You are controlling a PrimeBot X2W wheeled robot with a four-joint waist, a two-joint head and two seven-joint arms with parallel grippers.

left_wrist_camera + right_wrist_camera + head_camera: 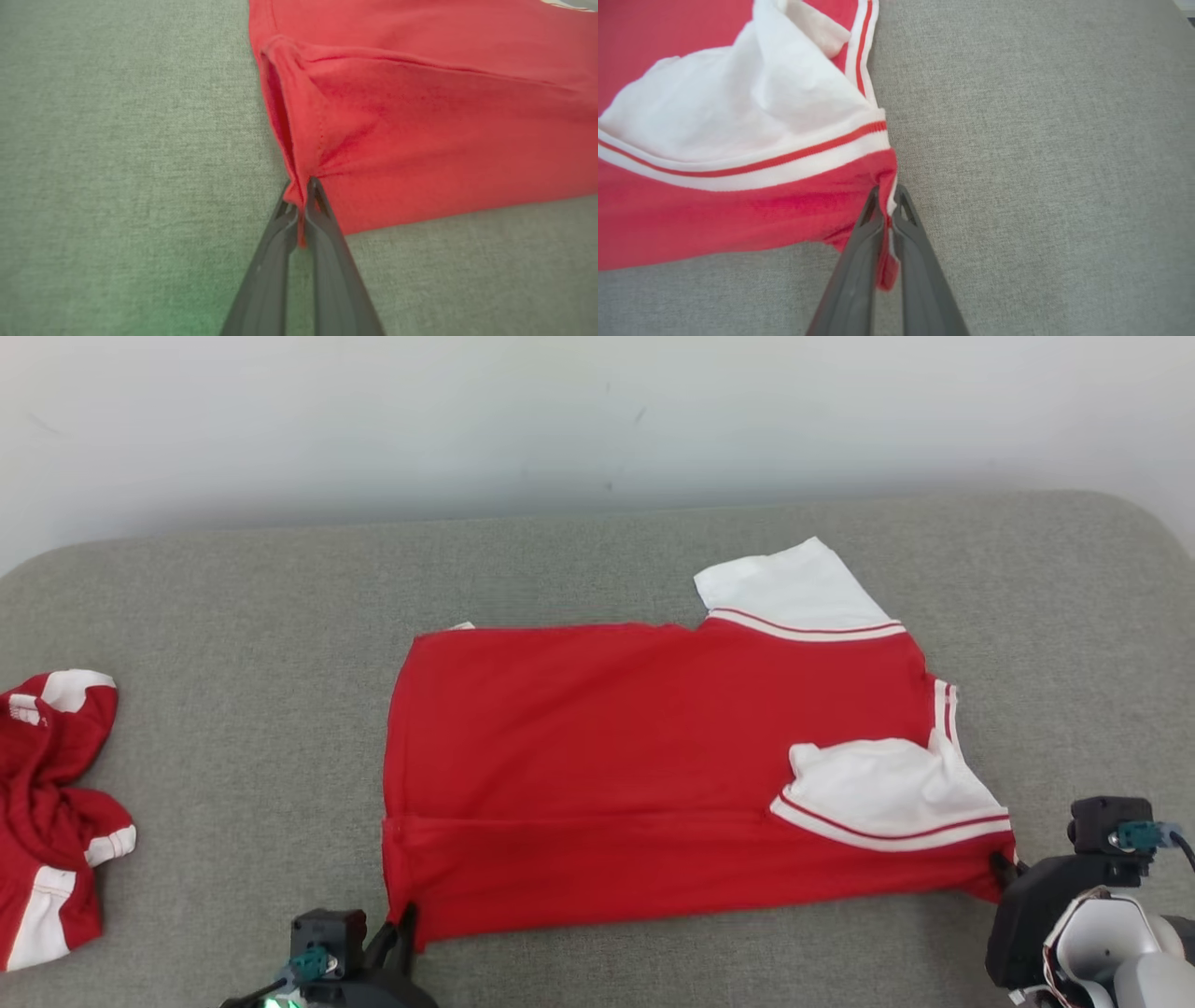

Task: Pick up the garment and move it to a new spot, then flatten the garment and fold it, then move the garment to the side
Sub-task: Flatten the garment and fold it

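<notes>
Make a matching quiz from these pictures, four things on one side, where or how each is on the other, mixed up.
1 left gripper
2 right gripper
3 crumpled shirt
4 flat shirt

A bunched at far left
B spread out in the middle
C shut on flat shirt's near right corner
D shut on flat shirt's near left corner

Pairs: 1-D, 2-C, 3-A, 4-B
</notes>
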